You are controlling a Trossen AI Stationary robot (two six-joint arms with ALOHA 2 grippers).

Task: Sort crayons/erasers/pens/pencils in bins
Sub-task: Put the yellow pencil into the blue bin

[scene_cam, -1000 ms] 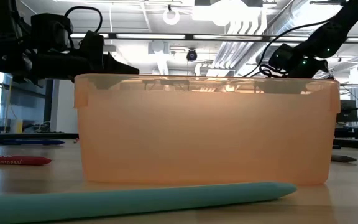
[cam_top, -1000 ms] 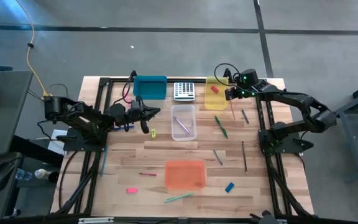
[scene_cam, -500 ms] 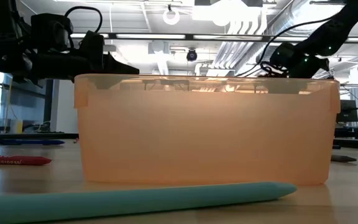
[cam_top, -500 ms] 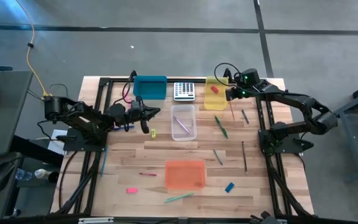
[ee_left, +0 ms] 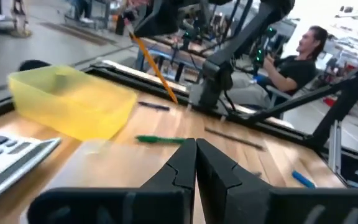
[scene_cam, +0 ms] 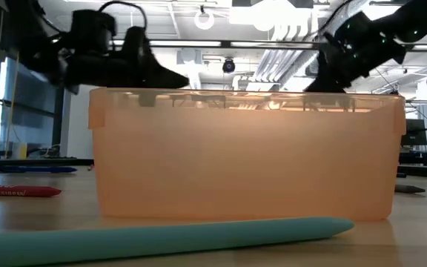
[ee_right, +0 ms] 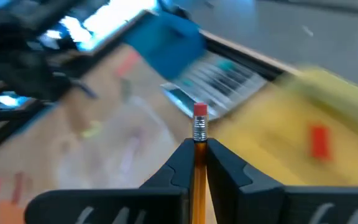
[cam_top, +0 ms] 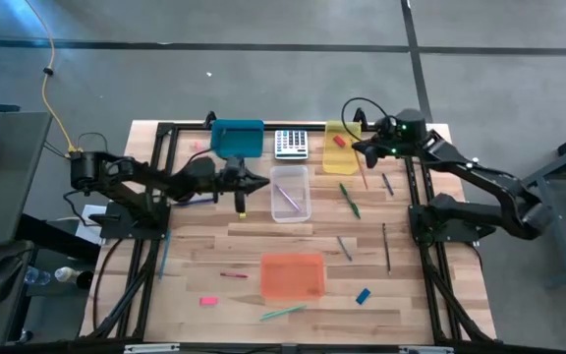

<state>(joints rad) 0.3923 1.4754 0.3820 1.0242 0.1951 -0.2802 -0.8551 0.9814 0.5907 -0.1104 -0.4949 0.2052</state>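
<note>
The right gripper [cam_top: 361,149] pinches a tan pencil [ee_right: 199,163] near the table's far edge, beside the yellow bin [cam_top: 343,162]. The clear bin [cam_top: 290,193] lies toward the middle.

No lettering is coming through clearly anywhere. In the low view, the red crayon [scene_cam: 18,191] lying at the near left of the table is showing a short line of dark print along its wrapper, but the letters are staying too small to make out. The calculator [cam_top: 291,144] at the far side of the table is showing rows of grey keys whose markings cannot be read.
</note>
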